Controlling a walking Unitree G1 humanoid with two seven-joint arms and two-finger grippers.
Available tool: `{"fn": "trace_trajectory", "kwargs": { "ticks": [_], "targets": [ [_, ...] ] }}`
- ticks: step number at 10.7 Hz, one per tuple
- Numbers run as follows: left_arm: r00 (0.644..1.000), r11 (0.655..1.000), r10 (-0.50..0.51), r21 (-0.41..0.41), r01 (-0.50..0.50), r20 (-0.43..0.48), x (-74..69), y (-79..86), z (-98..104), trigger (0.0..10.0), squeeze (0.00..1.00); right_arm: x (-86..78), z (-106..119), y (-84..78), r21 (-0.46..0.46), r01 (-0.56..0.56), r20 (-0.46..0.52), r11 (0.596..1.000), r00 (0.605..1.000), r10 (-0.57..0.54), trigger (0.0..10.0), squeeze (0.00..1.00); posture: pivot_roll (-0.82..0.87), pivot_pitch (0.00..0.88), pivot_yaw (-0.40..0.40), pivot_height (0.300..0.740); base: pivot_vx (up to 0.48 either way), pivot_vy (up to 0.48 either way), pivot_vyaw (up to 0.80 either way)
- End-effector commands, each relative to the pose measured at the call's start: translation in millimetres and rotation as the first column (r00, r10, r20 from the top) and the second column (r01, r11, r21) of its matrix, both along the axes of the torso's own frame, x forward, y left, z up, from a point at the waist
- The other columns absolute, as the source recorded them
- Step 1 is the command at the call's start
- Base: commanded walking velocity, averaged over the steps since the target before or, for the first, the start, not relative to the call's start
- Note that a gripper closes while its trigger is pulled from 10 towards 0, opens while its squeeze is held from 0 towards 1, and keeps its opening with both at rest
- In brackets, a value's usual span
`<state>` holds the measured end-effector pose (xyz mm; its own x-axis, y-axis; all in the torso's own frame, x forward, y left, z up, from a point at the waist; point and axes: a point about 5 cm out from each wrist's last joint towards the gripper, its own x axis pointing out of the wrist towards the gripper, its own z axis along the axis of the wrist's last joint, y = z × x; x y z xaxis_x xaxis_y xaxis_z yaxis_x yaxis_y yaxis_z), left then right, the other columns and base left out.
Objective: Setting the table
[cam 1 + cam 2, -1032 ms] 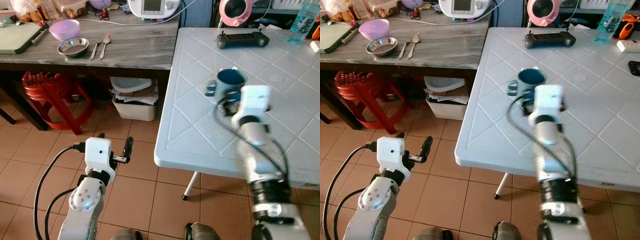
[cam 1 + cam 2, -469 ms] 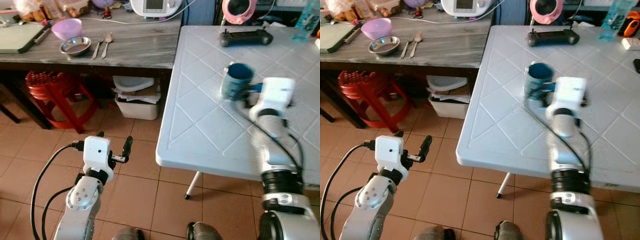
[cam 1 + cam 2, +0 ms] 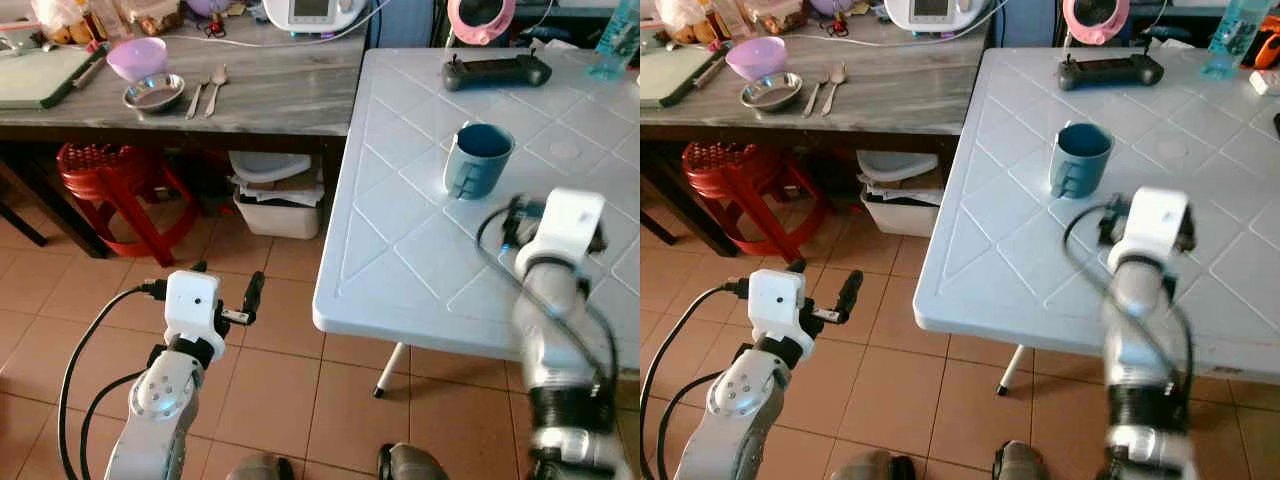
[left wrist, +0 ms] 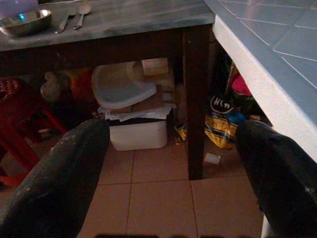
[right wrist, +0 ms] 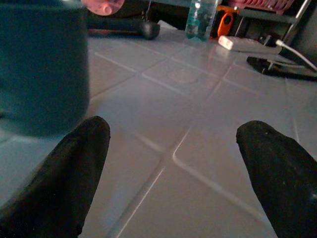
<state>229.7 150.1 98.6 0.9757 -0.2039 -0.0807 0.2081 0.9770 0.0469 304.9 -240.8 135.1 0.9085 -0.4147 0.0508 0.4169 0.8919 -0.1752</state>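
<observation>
A blue mug (image 3: 478, 158) stands upright on the white table (image 3: 400, 230), its handle turned toward the table's front edge. My right gripper (image 5: 173, 131) hovers low over the table, nearer to me and to the right of the mug. It is open and holds nothing. In the right wrist view the mug (image 5: 42, 69) looms ahead, off to one side and outside the fingers. My left gripper (image 3: 228, 285) hangs open over the tiled floor, left of the table. On the grey counter lie a purple bowl (image 3: 137, 57), a steel bowl (image 3: 153, 92), and a fork and spoon (image 3: 205, 90).
A black game controller (image 3: 497, 72) and a water bottle (image 3: 615, 40) sit at the table's far side. Under the counter are a red stool (image 3: 105, 170) and a white bin (image 3: 280, 195). The table's corner (image 3: 325, 315) juts out between my arms.
Half a second ago my right gripper was at the mug on the table. The mug now stands free on the table, and the gripper has opened and drawn back toward me.
</observation>
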Motion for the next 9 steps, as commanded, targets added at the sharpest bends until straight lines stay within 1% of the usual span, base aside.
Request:
{"fn": "trace_trajectory", "kwargs": {
  "ticks": [1, 2, 3, 4, 5, 6, 8, 9],
  "targets": [
    [1.0, 1.0, 0.008, 0.013, -0.008, 0.009, 0.3, 4.4, 3.3, 10.0, 0.0, -3.5, -4.0, 19.4, 0.006, -0.059, -0.009, 0.998, 0.998, 0.059, 10.0, 0.0, 0.06, 0.097, 0.111, 0.74, 0.0, 0.0, 0.0],
    [1.0, 1.0, 0.005, 0.011, -0.005, 0.009, 0.4, 4.0, 3.4, 10.0, 0.0, -7.0, -11.8, 34.7, 0.026, -0.115, -0.035, 0.993, 0.993, 0.116, 10.0, 0.0, 0.06, 0.096, 0.109, 0.74, 0.0, 0.0, 0.0],
    [1.0, 1.0, 0.0, 0.008, 0.0, 0.007, 0.4, 3.0, 3.2, 10.0, 0.0, -15.7, -23.6, 62.5, 0.077, -0.225, -0.074, 0.971, 0.97, 0.231, 10.0, 0.0, 0.06, 0.094, 0.104, 0.74, 0.0, 0.0, 0.0],
    [1.0, 1.0, 0.001, 0.004, -0.001, 0.005, 0.1, 2.1, 3.1, 10.0, 0.0, -18.8, -28.3, 88.9, 0.141, -0.365, -0.085, 0.92, 0.922, 0.378, 10.0, 0.0, 0.06, 0.095, 0.101, 0.74, 0.0, 0.0, 0.0],
    [1.0, 1.0, 0.0, 0.002, 0.0, 0.004, 0.1, 1.4, 3.0, 10.0, 0.0, -15.1, -20.9, 97.8, 0.137, -0.423, -0.057, 0.896, 0.899, 0.433, 10.0, 0.0, 0.06, 0.097, 0.1, 0.74, 0.0, 0.0, 0.0],
    [1.0, 1.0, -0.001, -0.001, 0.001, 0.003, 0.2, 0.7, 2.8, 10.0, 0.0, -9.5, -13.7, 98.1, 0.111, -0.431, -0.038, 0.895, 0.899, 0.437, 10.0, 0.0, 0.06, 0.098, 0.099, 0.74, 0.0, 0.0, 0.0],
    [1.0, 1.0, -0.015, -0.009, 0.015, 0.001, 0.6, -1.7, 2.2, 10.0, 0.0, 9.9, 3.6, 92.2, 0.082, -0.403, 0.004, 0.911, 0.915, 0.404, 10.0, 0.0, 0.06, 0.101, 0.101, 0.74, 0.0, 0.0, 0.0],
    [1.0, 1.0, -0.018, -0.01, 0.018, 0.002, 0.6, -2.2, 2.5, 10.0, 0.0, 15.0, 7.9, 89.7, 0.076, -0.39, 0.016, 0.918, 0.921, 0.389, 10.0, 0.0, 0.06, 0.102, 0.101, 0.74, 0.0, 0.0, 0.0]
  ]
}}
